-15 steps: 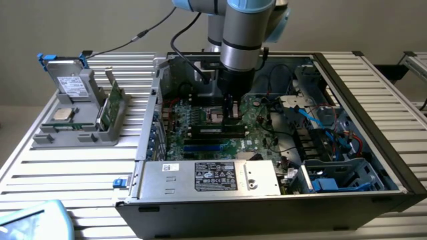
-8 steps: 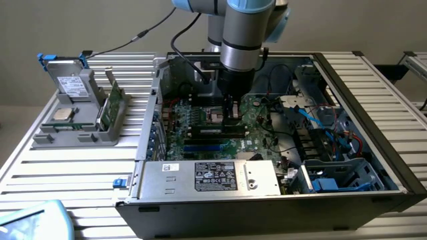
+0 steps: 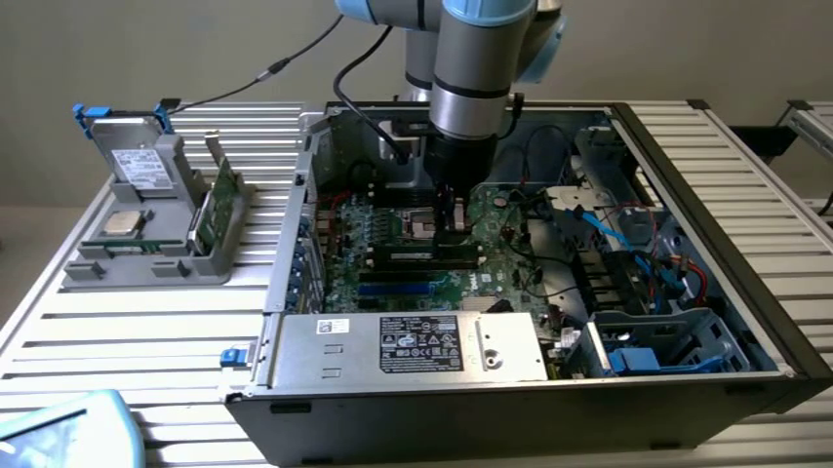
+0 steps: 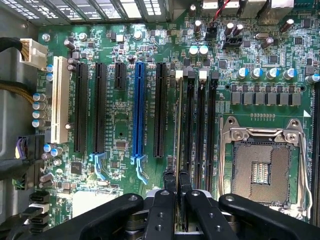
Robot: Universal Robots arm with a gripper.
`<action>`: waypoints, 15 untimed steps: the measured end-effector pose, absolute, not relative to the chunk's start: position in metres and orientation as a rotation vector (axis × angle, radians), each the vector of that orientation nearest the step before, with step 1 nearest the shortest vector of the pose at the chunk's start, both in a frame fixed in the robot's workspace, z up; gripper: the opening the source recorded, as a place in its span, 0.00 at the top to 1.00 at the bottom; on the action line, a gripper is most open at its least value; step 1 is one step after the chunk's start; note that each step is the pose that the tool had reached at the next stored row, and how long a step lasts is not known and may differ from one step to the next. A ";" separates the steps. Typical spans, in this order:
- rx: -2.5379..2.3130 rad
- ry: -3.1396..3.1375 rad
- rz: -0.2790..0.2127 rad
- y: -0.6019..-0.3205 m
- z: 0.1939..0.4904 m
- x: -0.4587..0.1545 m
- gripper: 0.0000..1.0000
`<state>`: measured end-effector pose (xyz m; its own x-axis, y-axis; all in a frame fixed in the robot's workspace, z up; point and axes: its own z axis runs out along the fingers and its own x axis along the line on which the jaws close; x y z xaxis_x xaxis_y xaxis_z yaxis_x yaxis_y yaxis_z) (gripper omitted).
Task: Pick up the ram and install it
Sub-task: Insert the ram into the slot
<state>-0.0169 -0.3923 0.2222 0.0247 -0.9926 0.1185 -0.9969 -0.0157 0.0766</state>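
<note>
Tool [image 3: 454, 222] reaches down into the open computer case [image 3: 521, 429] on the counter [image 3: 156, 331], its fingers clamped on the ram [image 4: 178, 125]. The ram stands on edge along the motherboard's [image 4: 120, 125] memory slot nearest the expansion slots, near the open processor socket [image 4: 260, 170].

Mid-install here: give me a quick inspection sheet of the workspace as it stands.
Surface: slatted metal table bearing the open computer case.
Job's things: the ram on edge along a black memory slot; seating cannot be told.
Clutter: grey holder beside the case, with a processor chip and a green board.
Gripper: the gripper shut on the ram over the motherboard.
Cables: blue cables inside the case; black cable by the arm.
Surroundings: pale blue object at the table's corner.
</note>
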 end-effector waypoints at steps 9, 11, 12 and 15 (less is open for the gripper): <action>2.145 -2.102 0.047 -0.392 0.221 -0.017 0.86; 2.145 -2.102 0.047 -0.392 0.221 -0.017 0.86; 2.145 -2.102 0.046 -0.392 0.222 -0.017 0.86; 2.145 -2.102 0.046 -0.392 0.222 -0.017 0.86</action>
